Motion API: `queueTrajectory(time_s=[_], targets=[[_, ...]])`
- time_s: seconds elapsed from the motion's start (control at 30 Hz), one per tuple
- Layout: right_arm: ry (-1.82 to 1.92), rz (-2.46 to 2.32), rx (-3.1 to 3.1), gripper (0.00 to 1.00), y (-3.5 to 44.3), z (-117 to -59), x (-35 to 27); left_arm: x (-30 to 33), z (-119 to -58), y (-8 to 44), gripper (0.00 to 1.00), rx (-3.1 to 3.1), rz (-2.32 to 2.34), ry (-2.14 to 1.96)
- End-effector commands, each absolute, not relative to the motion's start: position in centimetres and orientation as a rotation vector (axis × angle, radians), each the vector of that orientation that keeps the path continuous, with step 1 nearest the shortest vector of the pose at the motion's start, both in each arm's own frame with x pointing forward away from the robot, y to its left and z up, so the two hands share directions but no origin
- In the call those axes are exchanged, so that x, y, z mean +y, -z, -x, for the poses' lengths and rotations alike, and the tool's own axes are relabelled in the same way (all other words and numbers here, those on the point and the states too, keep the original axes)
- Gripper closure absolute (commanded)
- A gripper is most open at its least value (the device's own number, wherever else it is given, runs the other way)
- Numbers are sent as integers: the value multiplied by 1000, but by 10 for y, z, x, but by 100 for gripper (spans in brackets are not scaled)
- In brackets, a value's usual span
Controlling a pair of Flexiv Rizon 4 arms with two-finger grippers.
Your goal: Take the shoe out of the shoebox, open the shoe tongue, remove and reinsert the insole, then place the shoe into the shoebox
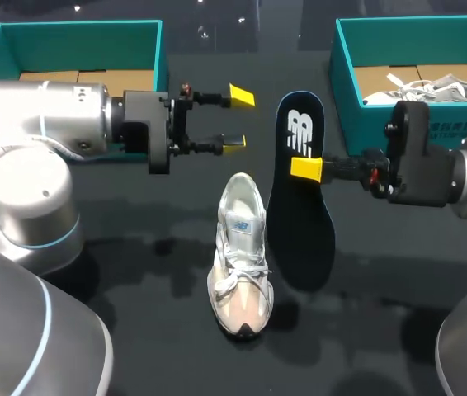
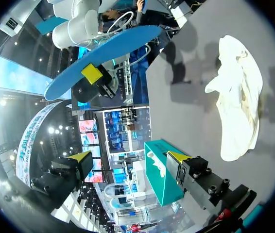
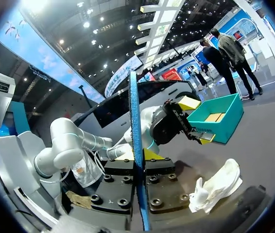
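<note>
A dark blue insole [image 1: 301, 206] hangs over the table's middle, and my right gripper [image 1: 306, 168] is shut on its edge. In the right wrist view the insole [image 3: 134, 111] stands edge-on between the fingers of the right gripper [image 3: 138, 158]. A white and silver shoe [image 1: 240, 257] lies on the table just left of the insole, toe toward the front. My left gripper [image 1: 235, 120] is open and empty, hovering behind the shoe and left of the insole. From the left wrist, the left gripper [image 2: 128, 165] faces the insole [image 2: 103, 56], with the shoe [image 2: 237, 97] off to one side.
A teal shoebox [image 1: 161, 49] stands at the back left behind my left arm. A second teal shoebox [image 1: 342, 74] at the back right holds another pale shoe [image 1: 444, 85]. The black table [image 1: 134, 272] is bare around the shoe.
</note>
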State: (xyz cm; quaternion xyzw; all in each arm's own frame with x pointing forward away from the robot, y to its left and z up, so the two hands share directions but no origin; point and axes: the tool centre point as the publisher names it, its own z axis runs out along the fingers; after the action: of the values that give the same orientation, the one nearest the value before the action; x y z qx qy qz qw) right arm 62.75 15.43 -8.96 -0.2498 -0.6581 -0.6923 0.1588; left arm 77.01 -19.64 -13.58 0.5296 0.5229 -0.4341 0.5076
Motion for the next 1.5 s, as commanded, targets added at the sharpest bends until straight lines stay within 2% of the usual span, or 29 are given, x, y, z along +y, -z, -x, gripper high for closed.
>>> queueTrajectory(time_s=[0.03,0.47,0.9,1.23,1.5], targets=[[1945,694,-1826,100,99,-659,141,-194,-770,135,0,1260,-1270,1052],[1842,856,-1672,100,108,-710,99,-193,-770,134,0,1255,-1273,1065],[1842,856,-1672,100,108,-710,99,-193,-770,134,0,1255,-1273,1065],[1724,951,-1451,100,102,-762,113,-193,-770,134,0,1255,-1273,1065],[1715,955,-1440,100,102,-765,114,-193,-770,134,0,1255,-1273,1065]])
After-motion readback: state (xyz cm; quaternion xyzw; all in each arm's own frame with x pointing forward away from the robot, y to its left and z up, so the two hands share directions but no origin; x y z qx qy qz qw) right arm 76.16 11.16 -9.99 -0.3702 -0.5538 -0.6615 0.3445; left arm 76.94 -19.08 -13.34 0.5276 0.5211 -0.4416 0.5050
